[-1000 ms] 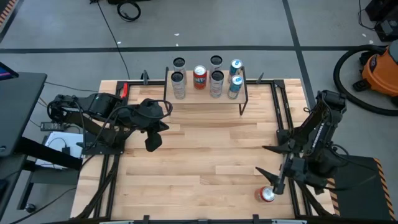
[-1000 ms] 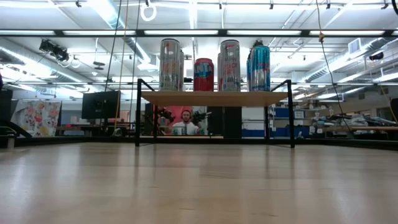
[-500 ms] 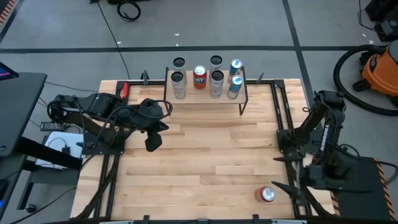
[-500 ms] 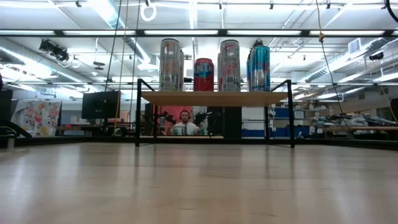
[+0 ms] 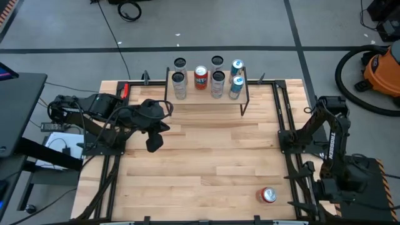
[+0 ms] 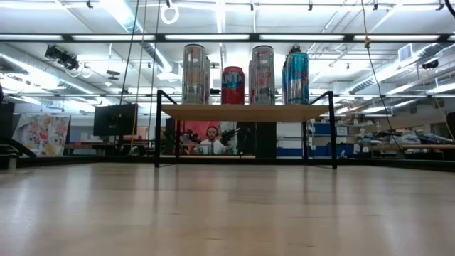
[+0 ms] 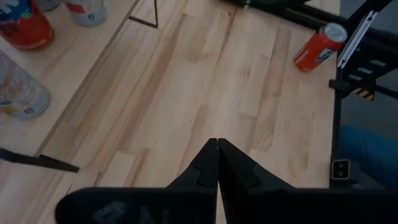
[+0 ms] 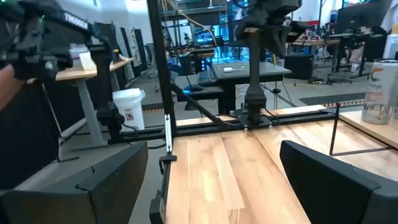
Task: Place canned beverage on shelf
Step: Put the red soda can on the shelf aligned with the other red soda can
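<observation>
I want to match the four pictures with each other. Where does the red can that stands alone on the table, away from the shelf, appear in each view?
High view: the red can stands near the table's front edge, on the right arm's side.
Low view: not in it.
Left wrist view: it stands on the wood beside a black frame.
Right wrist view: not in it.
Shared landmark: the shelf, also in the low view.

Grey concrete floor (image 5: 69, 28) with dark seam lines, orange shop vacuum (image 5: 382, 70) with black hose at one side, black cable coil (image 5: 130, 10) on floor, ceiling strip lights (image 6: 213, 37), desks, monitor (image 6: 115, 119), seated person (image 6: 212, 142) beyond the table.
</observation>
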Robot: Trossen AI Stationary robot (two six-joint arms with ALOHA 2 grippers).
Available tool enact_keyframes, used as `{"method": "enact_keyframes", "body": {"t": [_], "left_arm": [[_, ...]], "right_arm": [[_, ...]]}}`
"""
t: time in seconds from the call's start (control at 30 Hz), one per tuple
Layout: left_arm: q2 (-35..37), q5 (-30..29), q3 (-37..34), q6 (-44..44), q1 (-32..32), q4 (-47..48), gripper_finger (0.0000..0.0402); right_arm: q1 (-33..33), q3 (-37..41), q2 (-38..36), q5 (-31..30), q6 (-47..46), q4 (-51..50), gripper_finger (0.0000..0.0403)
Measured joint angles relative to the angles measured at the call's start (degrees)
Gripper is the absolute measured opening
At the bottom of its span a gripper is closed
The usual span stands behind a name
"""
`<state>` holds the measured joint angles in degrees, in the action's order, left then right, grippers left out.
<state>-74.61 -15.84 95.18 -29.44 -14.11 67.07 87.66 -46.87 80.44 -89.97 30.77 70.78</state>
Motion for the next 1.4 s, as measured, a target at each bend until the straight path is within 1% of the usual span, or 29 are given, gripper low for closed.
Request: {"method": "enact_keyframes", "body": {"t": [0.2,0.27,0.33,0.4,0.5,0.53,0.6,0.67,0.73,0.77,0.93,1.2,1.27,1.33,1.4], "left_arm": [[0.0,0.0,0.0,-0.1,0.0,-3.4,0.0006],[0.0,0.0,0.0,-0.08,0.0,-4.03,0.0006],[0.0,0.0,0.0,0.01,0.0,-4.36,0.0006],[0.0,0.0,0.0,0.01,0.0,-4.33,0.0006],[0.0,0.0,0.0,0.01,0.0,-4.34,0.0006],[0.0,0.0,0.0,0.01,0.0,-4.33,0.0006],[0.0,0.0,0.0,0.05,0.0,-4.33,0.0006],[0.0,0.02,0.0,0.05,0.0,-4.33,0.0006],[0.0,0.0,0.0,0.09,0.0,-4.33,0.0006],[0.0,0.01,0.0,0.2,0.0,-4.33,0.0006],[0.0,0.02,0.0,0.51,0.0,-4.3,0.0006],[0.0,0.02,0.0,2.09,0.0,-4.26,0.0006],[0.0,0.02,0.0,2.1,0.0,-4.24,0.0006],[0.0,0.02,0.0,2.15,0.0,-4.24,0.0006],[0.0,0.02,0.0,2.13,0.0,-4.24,0.0006]], "right_arm": [[1.51,0.02,0.87,0.01,3.56,0.04,0.0376],[1.52,0.02,0.9,0.21,3.34,0.01,0.0375],[1.5,0.02,0.96,2.46,1.89,0.09,0.0375],[1.44,0.02,1.06,8.89,-1.1,-1.25,0.0375],[0.26,0.02,1.06,21.95,-6.43,-4.2,0.0375],[-0.42,0.02,1.06,25.48,-8.19,-5.36,0.0375],[-2.4,0.02,1.06,29.66,-11.44,-7.36,0.0375],[-4.91,0.02,1.06,31.91,-14.31,-9.22,0.0375],[-7.97,0.02,1.06,35.58,-16.83,-11.43,0.0375],[-9.5,0.02,1.06,38.28,-17.42,-12.27,0.0375],[-17.58,0.02,1.06,55.81,-17.32,-13.91,0.0375],[-29.77,0.02,1.04,75.85,-16.72,-20.91,0.0375],[-32.23,0.02,0.67,79.23,-16.2,-22.26,0.0375],[-34.16,0.0,-1.08,80.56,-16.05,-25.53,0.0375],[-36.03,-0.75,-3.54,80.85,-16.02,-30.92,0.0375]]}}
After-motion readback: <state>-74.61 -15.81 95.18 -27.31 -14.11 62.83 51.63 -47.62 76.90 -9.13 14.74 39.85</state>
